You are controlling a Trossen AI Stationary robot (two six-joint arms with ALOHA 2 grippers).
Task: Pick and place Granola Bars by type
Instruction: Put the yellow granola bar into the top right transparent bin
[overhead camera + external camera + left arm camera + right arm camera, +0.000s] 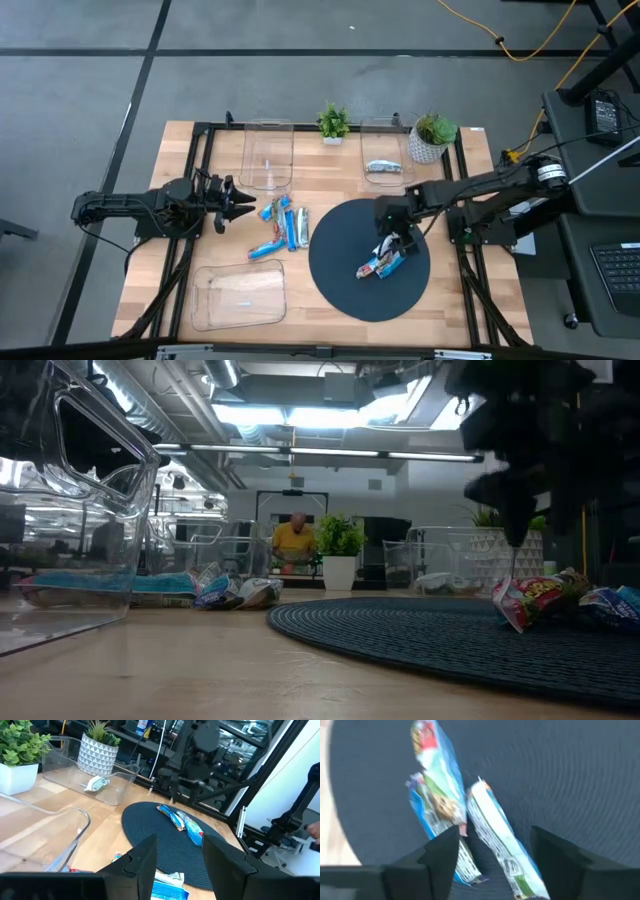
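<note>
Right gripper (pixel 492 851) open, empty, over Granola Bars (pixel 496 840), wrapper print seemingly unreadable.

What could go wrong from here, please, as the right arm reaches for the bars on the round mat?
1. The foil-wrapped granola bars lie touching on the dark round woven mat, so the open right gripper may pinch two types together.
2. Its fingers could push the bars instead of straddling one.
3. The open left gripper waits beside the blue bars, and could scatter them.

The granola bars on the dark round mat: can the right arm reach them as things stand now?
Probably yes. The right pincer hangs open directly above the granola bars on the mat, with nothing between.
</note>
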